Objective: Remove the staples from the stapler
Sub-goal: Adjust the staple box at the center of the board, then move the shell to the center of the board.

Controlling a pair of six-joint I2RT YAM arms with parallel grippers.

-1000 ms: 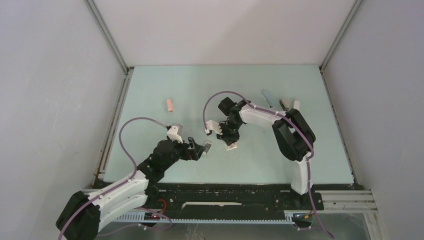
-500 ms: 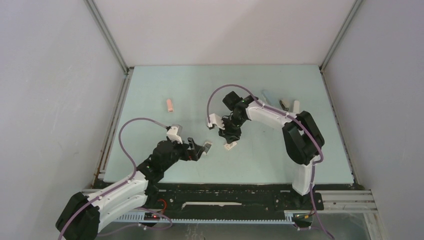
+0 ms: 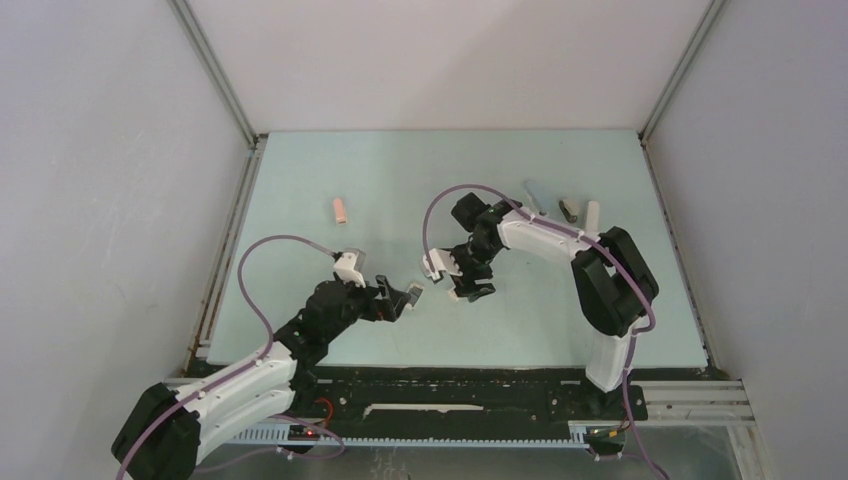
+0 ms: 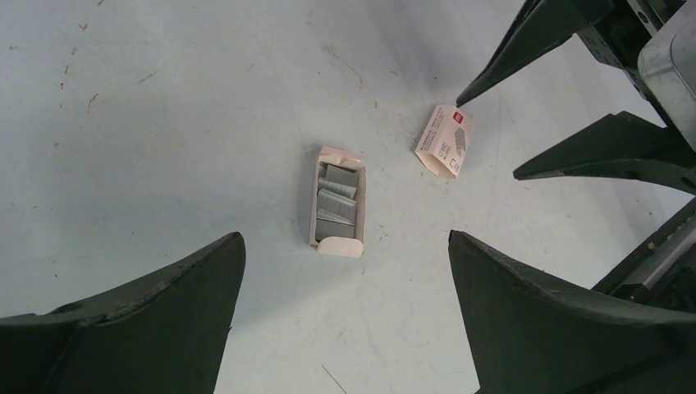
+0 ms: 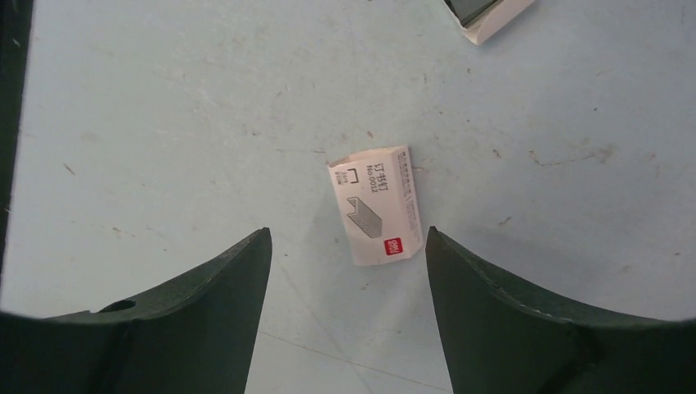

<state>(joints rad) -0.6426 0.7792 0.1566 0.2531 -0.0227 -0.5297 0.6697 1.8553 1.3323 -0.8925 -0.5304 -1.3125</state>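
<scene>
Silver-grey staples (image 4: 336, 199) lie in a small open card tray (image 4: 316, 215) on the table. A white sleeve box with a red logo (image 5: 373, 215) lies flat beside it. My right gripper (image 5: 347, 230) hangs open just above that sleeve box, with nothing between its fingers (image 4: 525, 41). My left gripper (image 4: 345, 235) is wide open and empty, hovering above the near end of the tray. In the top view the two grippers, left (image 3: 403, 294) and right (image 3: 463, 283), sit close together mid-table. A pink stapler (image 3: 341, 209) lies at the far left, away from both.
A blue-grey stapler (image 3: 535, 196), a dark one (image 3: 568, 208) and a white one (image 3: 592, 210) lie in a row at the back right. The right arm's purple cable (image 3: 440, 200) loops above its wrist. White walls close in the table.
My right gripper has opened and shifted towards the near side; the white sleeve box now lies free on the table under it. The left arm has not moved.
</scene>
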